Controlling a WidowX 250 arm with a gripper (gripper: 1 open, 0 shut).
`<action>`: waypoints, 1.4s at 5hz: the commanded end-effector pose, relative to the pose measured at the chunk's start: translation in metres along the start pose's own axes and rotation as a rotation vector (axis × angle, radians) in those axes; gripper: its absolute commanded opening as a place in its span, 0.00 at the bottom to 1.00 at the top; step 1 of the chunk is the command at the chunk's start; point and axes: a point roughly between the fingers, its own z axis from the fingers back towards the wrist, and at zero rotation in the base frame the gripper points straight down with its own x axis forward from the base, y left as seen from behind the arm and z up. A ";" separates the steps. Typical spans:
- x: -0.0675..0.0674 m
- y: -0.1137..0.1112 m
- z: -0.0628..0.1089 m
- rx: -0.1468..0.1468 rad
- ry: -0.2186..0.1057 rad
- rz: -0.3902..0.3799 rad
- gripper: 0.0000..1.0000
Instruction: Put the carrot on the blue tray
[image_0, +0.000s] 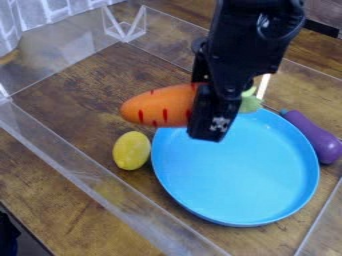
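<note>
The orange carrot (158, 105) with thin dark stripes hangs in the air, its light green stub (250, 100) showing behind the arm. My black gripper (211, 112) is shut on the carrot's thick end. The carrot's pointed end sticks out to the left, above the wooden table just past the left rim of the blue tray (247, 170). The gripper itself hovers over the tray's upper left edge. Nothing lies in the round blue tray.
A yellow lemon (131, 150) lies on the table touching the tray's left side. A purple eggplant (318, 136) rests by the tray's right rim. Clear plastic walls (54, 130) enclose the work area on the left and front.
</note>
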 end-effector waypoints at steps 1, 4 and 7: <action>0.008 -0.005 0.011 0.030 -0.055 -0.065 0.00; -0.006 0.000 -0.022 0.018 -0.062 -0.056 1.00; 0.008 -0.003 -0.061 -0.008 -0.061 0.009 1.00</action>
